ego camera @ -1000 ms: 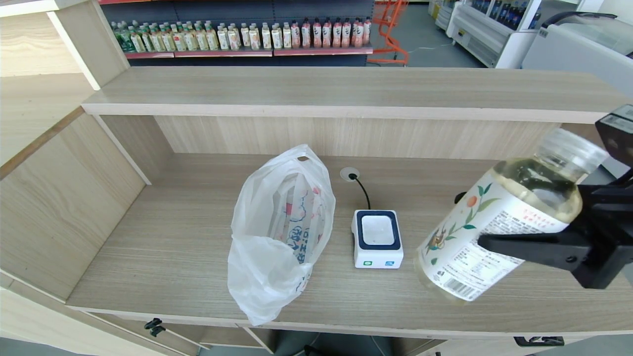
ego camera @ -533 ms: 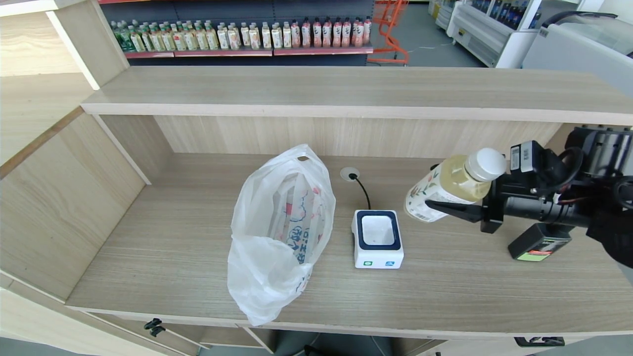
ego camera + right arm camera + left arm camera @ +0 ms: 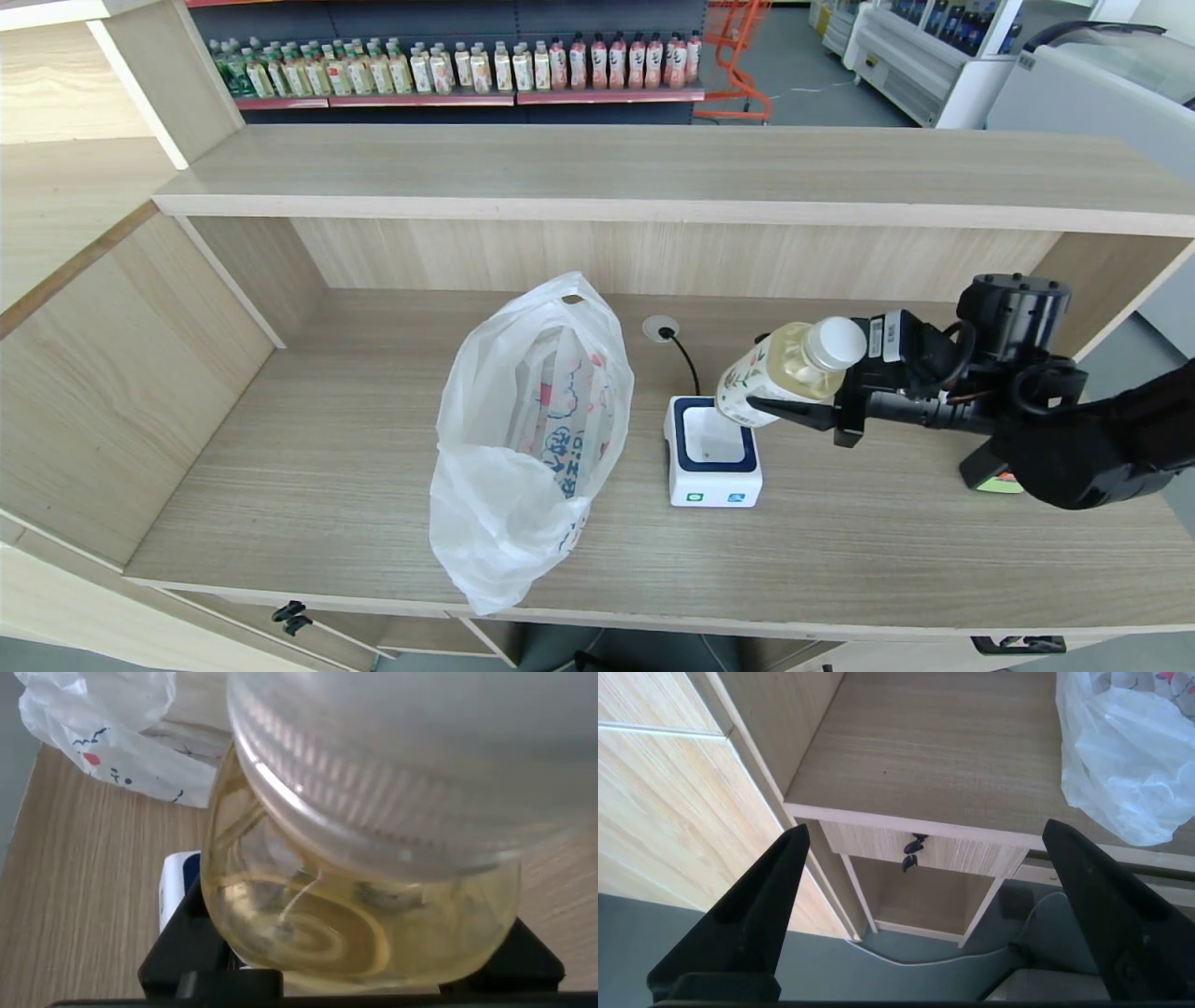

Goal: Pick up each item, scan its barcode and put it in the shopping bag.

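Clear plastic bottle [image 3: 777, 369] tilted, base seemingly over boxy scanner [image 3: 712, 467], ribbed cap [image 3: 836, 343] toward right gripper [image 3: 782, 387], fingers clamping it, left gripper [image 3: 926, 835] fingers wide.

On the counter [image 3: 327, 485] the shopping bag [image 3: 527, 439] stands left of centre, with the scanner [image 3: 712, 451] just beside it on its right. The bottle [image 3: 780, 373], tilted in the right gripper [image 3: 782, 397], hangs over the scanner's far right corner, base lowest. Behind the scanner sits a cable hole [image 3: 660, 328].
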### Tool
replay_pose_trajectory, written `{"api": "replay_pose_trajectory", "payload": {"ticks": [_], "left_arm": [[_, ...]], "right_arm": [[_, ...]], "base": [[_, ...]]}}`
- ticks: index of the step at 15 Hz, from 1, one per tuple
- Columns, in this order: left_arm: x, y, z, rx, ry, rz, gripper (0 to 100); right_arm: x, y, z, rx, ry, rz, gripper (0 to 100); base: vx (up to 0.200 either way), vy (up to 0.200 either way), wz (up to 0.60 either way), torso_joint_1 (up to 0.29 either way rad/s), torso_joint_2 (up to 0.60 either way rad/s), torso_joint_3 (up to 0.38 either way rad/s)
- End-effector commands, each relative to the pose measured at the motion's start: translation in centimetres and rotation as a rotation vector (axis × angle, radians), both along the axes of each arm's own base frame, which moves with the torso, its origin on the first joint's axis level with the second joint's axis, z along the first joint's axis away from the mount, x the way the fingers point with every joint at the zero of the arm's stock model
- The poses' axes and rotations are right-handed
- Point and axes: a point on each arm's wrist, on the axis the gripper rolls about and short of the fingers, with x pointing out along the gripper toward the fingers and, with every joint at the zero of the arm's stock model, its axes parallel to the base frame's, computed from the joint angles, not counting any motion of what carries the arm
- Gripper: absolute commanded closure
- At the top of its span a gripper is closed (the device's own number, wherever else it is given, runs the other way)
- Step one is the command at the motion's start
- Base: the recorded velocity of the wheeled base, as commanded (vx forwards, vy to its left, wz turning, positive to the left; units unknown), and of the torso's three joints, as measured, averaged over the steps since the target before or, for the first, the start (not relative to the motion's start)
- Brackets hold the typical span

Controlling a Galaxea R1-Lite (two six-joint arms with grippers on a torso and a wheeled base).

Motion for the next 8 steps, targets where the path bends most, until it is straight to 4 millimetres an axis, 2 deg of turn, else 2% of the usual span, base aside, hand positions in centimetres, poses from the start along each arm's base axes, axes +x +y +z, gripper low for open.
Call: {"api": "replay_pose_trajectory", "payload": {"ticks": [1,3,8], "left_arm": [[0.0,0.0,0.0,0.000,0.000,0.002,0],[0.0,0.0,0.0,0.000,0.000,0.000,0],[0.0,0.0,0.0,0.000,0.000,0.000,0]], "right_arm": [[0.8,0.6,-0.7,0.000,-0.002,0.018,100],[1.3,1.6,-1.3,-0.002,-0.006,0.047,100],[2.4,2.6,-2.3,-0.013,-0.055,0.074,100]], "base": [[0.000,0.000,0.00,0.000,0.00,0.000],[0.000,0.000,0.00,0.000,0.00,0.000],[0.000,0.000,0.00,0.000,0.00,0.000]]}}
